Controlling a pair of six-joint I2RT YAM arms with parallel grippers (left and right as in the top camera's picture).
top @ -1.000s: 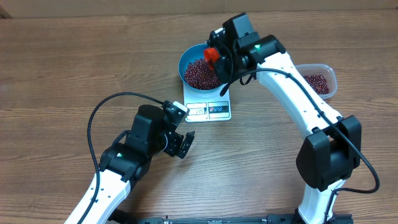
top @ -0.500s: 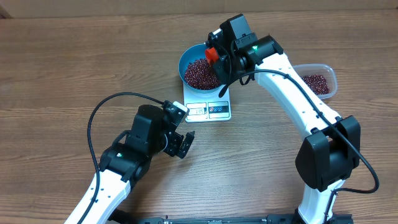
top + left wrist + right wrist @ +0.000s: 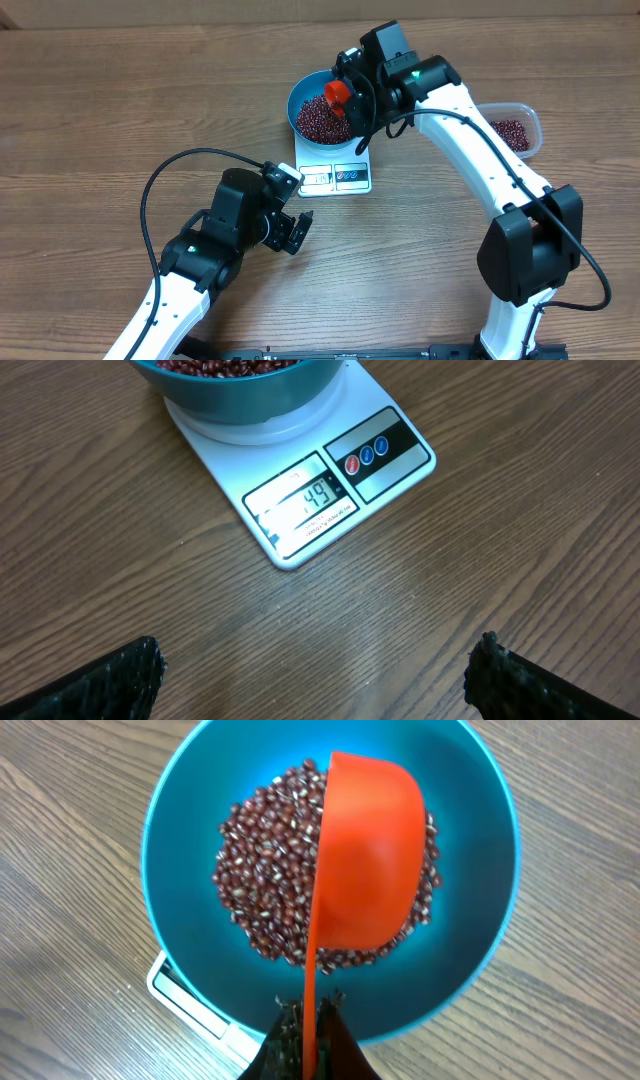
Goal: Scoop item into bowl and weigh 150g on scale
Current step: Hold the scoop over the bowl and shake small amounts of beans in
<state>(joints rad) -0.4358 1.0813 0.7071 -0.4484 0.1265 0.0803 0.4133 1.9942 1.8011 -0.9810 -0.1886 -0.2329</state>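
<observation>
Orange scoop (image 3: 365,850) tipped over beans (image 3: 255,900), ctr of bowl (image 3: 175,830).

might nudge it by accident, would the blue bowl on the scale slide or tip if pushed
Probably slides rather than tips: the bowl looks smooth plastic resting on the flat scale, with nothing holding it. The beans sit low in it, likely steadying it. A hard shove could make them shift, since they are loose.
</observation>
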